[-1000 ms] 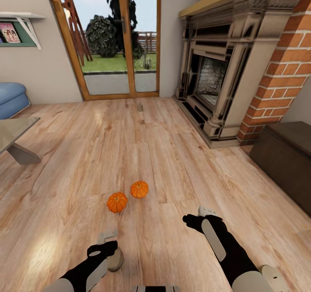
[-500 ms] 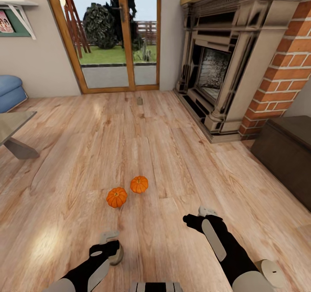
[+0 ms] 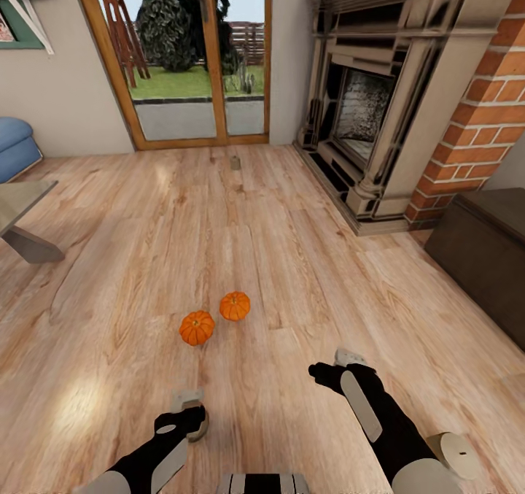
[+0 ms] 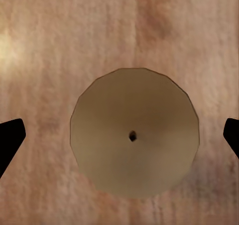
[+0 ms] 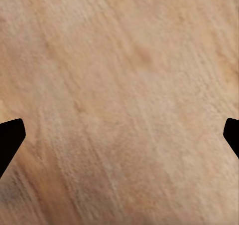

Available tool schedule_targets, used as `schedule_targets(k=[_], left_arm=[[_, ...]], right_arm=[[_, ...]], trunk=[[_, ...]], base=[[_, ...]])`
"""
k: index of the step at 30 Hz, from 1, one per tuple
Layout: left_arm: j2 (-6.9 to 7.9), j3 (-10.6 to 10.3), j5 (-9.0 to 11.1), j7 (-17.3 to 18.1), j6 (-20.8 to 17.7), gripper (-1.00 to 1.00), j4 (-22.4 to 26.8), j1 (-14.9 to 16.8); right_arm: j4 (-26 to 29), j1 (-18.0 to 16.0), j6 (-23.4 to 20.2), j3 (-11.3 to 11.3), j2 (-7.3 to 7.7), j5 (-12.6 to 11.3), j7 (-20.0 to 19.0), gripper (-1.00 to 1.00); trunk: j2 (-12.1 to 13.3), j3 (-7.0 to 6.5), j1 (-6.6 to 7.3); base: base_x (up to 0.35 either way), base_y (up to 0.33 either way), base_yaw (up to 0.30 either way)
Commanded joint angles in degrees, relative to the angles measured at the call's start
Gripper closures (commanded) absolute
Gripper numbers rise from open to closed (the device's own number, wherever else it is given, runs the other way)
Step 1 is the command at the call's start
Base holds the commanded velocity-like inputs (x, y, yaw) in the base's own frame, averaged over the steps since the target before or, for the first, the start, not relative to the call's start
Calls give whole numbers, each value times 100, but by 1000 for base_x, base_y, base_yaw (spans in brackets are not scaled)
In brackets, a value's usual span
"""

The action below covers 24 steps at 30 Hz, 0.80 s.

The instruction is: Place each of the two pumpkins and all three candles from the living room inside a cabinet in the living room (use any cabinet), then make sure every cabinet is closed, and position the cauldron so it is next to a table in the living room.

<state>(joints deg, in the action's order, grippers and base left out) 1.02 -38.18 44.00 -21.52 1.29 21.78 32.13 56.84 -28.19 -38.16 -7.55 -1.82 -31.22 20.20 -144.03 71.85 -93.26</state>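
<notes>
Left gripper (image 3: 188,405) hangs low over the floor (image 3: 292,275), its fingers spread wide apart; in the left wrist view the gripper (image 4: 119,135) has a tan disc (image 4: 134,132) (round, with a small dark hole at centre) lying on the boards between the two fingertips, touching neither. In the head view the disc (image 3: 195,422) sits just under that gripper. Right gripper (image 3: 337,363) is likewise spread, holding nothing; the right wrist view places the gripper (image 5: 119,135) above bare boards.

Ahead of the grippers, two pumpkins rest upright on the floor just beside each other, apart: left pumpkin (image 3: 197,327) nearer, right pumpkin (image 3: 235,306) slightly farther. Cabinet (image 3: 485,257) stands at right against the wall, front panels shut, well apart from the pumpkins. Table (image 3: 18,213) at left edge. Beyond: fireplace (image 3: 364,107), a small object (image 3: 235,163) on the floor, glass door (image 3: 186,56).
</notes>
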Motion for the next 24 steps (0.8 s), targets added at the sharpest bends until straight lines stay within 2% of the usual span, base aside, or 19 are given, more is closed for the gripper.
schedule_targets(k=[1, 5, 8, 11, 12, 13, 15, 18, 24], left_arm=[[5, -49, 56, -37, 16, -100, 10, 3], [7, -49, 56, -37, 27, -100, 10, 3], [6, -49, 56, -37, 29, -100, 10, 3], [4, -49, 56, -37, 29, -100, 10, 3], [4, -49, 56, -37, 30, -100, 10, 3], [3, -49, 56, -37, 30, -100, 10, 3], [3, -49, 56, -37, 30, -100, 10, 3], [3, -49, 56, -37, 30, -100, 10, 3], [-5, -49, 56, -37, 31, -100, 10, 3]], right_arm=[[9, -3, -8, -10, 3, -60, 53, -100], [116, -3, -9, -10, -7, -64, 35, -100], [613, 9, -25, -14, -29, -151, 20, -100], [1205, 39, -119, -30, -35, -646, -11, -100], [1265, 41, -135, -33, -36, -741, -14, -100], [1382, 45, -167, -39, -34, -986, -21, -100], [1460, 48, -187, -42, -31, -1155, -28, -100], [1512, 50, -198, -51, -36, -1248, -33, -100], [1537, 50, -228, -54, -37, -1271, -33, -100]], trunk=[[-3, 27, -1], [-5, 49, -4], [-5, 49, -4], [-5, 49, -4], [-5, 49, -4], [-5, 49, -4], [-8, 94, -9], [-12, 160, -17], [-20, 293, -32]], base=[[0, 0, 0], [0, 0, 0], [0, 0, 0], [0, 0, 0], [0, 0, 0], [0, 0, 0], [0, 0, 0], [0, 0, 0], [0, 0, 0]])
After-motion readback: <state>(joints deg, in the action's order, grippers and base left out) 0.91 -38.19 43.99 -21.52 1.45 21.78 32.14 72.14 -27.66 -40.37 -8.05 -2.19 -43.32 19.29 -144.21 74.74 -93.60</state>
